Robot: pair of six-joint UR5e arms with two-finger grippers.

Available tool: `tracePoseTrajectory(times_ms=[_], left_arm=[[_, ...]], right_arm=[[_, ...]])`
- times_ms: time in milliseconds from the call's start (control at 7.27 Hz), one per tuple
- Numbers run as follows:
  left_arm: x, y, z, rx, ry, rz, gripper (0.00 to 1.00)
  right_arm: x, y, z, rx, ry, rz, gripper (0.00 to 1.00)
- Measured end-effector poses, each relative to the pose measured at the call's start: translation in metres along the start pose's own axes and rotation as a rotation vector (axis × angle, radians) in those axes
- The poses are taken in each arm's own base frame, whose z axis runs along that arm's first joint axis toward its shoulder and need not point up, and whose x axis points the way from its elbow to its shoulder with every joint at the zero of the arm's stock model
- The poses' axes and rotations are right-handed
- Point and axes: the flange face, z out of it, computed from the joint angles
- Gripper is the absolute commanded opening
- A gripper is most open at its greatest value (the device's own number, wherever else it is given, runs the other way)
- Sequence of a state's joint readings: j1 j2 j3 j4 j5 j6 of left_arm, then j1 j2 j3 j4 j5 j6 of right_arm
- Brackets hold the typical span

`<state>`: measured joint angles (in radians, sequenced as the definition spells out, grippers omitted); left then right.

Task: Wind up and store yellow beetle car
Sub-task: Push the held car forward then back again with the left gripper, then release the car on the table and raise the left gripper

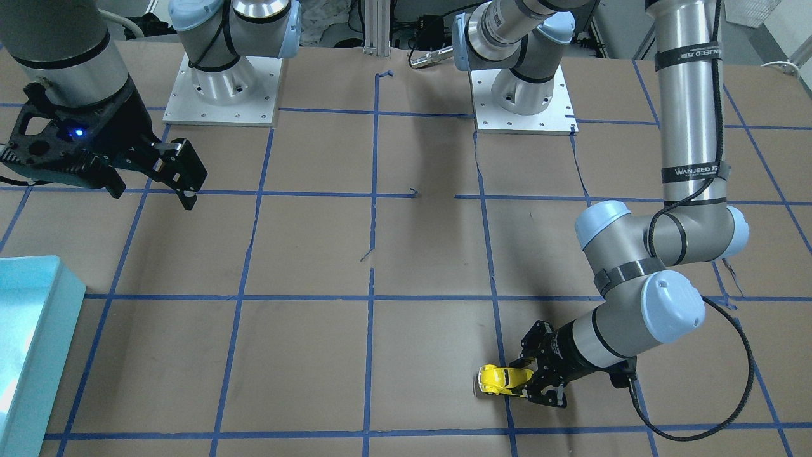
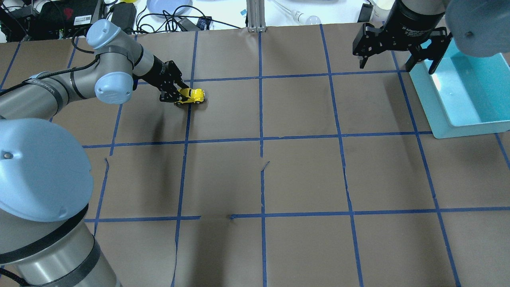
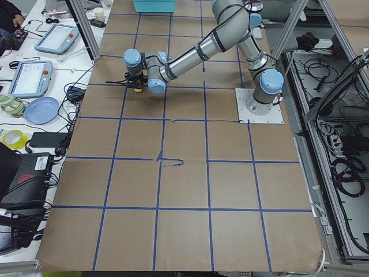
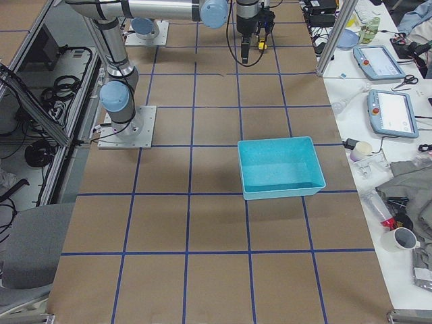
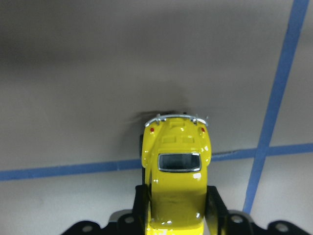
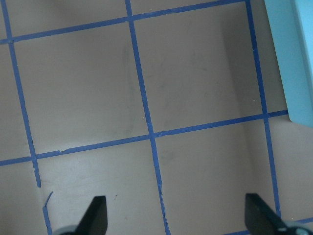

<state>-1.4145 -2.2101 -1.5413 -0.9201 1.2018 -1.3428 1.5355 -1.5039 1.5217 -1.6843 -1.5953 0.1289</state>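
The yellow beetle car [image 1: 502,378] sits low on the brown table, held between the fingers of my left gripper [image 1: 523,381], which is shut on its sides. It also shows in the overhead view [image 2: 192,95] with the left gripper [image 2: 180,96] behind it. In the left wrist view the car [image 5: 177,171] fills the centre, a black finger [image 5: 142,205] on each side, its chrome bumper pointing away. My right gripper [image 2: 396,63] is open and empty, hovering high beside the teal bin [image 2: 462,95]. Its fingertips [image 6: 98,213] show wide apart in the right wrist view.
The teal bin [image 1: 32,343] stands at the table's end on my right side; it also shows in the exterior right view [image 4: 278,167]. Blue tape lines grid the brown paper [image 2: 303,171]. Both arm bases [image 1: 219,89] stand at the table's back edge.
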Motion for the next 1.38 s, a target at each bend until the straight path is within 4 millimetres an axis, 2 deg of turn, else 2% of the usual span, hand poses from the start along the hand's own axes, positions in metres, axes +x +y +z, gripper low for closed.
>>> tracePoseTrajectory(times_ms=[413,825,1101,1376], left_arm=[[0.001,-0.019,-0.006,0.058,-0.006,0.054,0.0],[-0.003,-0.061,-0.018,0.105,-0.011,0.088,0.0],[-0.007,-0.094,-0.03,0.111,0.001,0.051,0.0],[-0.011,-0.117,-0.041,0.111,0.018,-0.015,0.0]], right_arm=[[0.0,0.0,0.0,-0.001,0.0,0.0,1.0],[0.0,0.0,0.0,0.0,0.0,0.0,1.0],[0.0,0.0,0.0,0.0,0.0,0.0,1.0],[0.0,0.0,0.0,0.0,0.0,0.0,1.0]])
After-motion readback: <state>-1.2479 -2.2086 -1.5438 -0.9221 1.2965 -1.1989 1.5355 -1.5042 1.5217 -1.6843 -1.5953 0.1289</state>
